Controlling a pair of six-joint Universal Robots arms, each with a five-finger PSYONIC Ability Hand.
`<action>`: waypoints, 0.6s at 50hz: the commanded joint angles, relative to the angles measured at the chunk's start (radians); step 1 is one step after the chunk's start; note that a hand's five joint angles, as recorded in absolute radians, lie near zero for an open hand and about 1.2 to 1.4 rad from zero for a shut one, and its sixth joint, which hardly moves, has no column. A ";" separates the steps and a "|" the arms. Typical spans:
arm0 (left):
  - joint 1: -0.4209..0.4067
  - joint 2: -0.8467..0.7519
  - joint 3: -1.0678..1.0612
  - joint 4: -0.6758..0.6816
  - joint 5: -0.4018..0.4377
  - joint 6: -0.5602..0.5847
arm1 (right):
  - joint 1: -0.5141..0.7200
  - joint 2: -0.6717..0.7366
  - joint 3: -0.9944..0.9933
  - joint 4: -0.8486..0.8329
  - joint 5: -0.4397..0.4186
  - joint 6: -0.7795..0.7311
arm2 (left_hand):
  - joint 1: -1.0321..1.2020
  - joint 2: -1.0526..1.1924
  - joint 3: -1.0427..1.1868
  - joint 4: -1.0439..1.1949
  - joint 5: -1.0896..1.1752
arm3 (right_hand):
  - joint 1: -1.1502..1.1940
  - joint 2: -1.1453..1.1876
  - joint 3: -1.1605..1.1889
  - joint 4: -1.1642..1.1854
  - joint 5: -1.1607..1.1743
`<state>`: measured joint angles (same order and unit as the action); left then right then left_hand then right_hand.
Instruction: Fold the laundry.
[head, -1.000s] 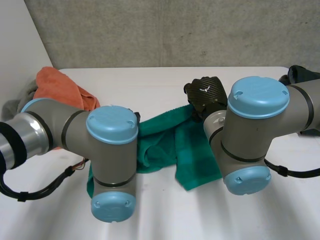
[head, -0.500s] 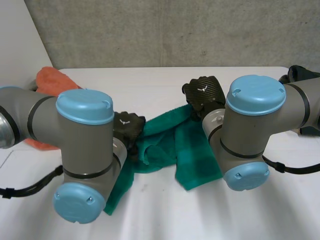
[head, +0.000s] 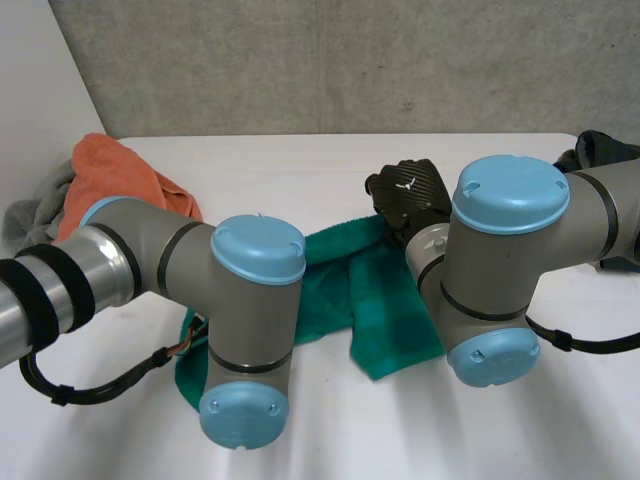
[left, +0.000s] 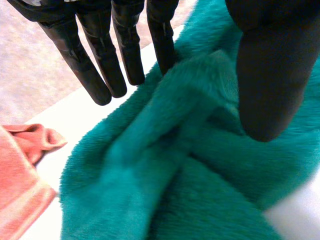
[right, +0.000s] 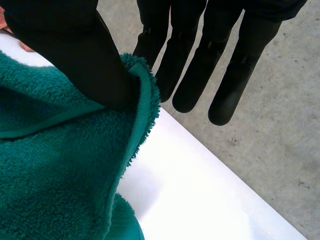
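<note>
Towel (head: 385, 300) edge pinched by right hand (right: 75, 55); left hand (left: 270, 65) spread, towel under palm.

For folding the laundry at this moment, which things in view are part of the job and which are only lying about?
In the job: green towel, right hand pinching its edge, left hand over it.
Lying about, perhaps waiting: orange cloth, grey cloth beside it, dark garment at the table's right edge.

The left arm (head: 200, 270) has swung back toward the middle of the counter (head: 330, 160), and its elbow now covers the left part of the green towel (head: 385, 310). More of the orange cloth (head: 120, 175) behind the arm is in sight again.
</note>
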<state>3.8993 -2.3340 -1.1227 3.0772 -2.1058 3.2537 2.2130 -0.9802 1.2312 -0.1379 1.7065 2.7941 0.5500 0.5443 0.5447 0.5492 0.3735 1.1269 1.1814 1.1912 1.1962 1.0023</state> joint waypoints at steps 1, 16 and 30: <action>0.031 0.007 -0.020 0.086 -0.037 0.060 | -0.004 0.003 0.001 -0.002 -0.001 -0.001 | 0.356 0.361 0.361 0.356 0.358 | 0.269 0.215 0.205 0.200 0.219; 0.181 0.281 -0.167 0.002 0.265 0.070 | -0.036 -0.055 -0.027 0.092 -0.056 -0.053 | 0.846 0.852 0.852 0.847 0.848 | 0.269 0.215 0.205 0.200 0.219; 0.377 0.435 -0.192 -0.230 0.579 0.237 | -0.067 -0.149 -0.065 0.444 -0.214 -0.212 | 0.846 0.852 0.852 0.847 0.848 | 0.269 0.215 0.205 0.200 0.219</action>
<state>4.2423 -1.8901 -1.3095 2.9216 -1.6065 3.3939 2.1466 -1.1142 1.1683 0.1941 1.5096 2.6257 1.1644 1.1944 1.1864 1.1937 0.9988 1.1269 1.1813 1.1913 1.1963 1.0023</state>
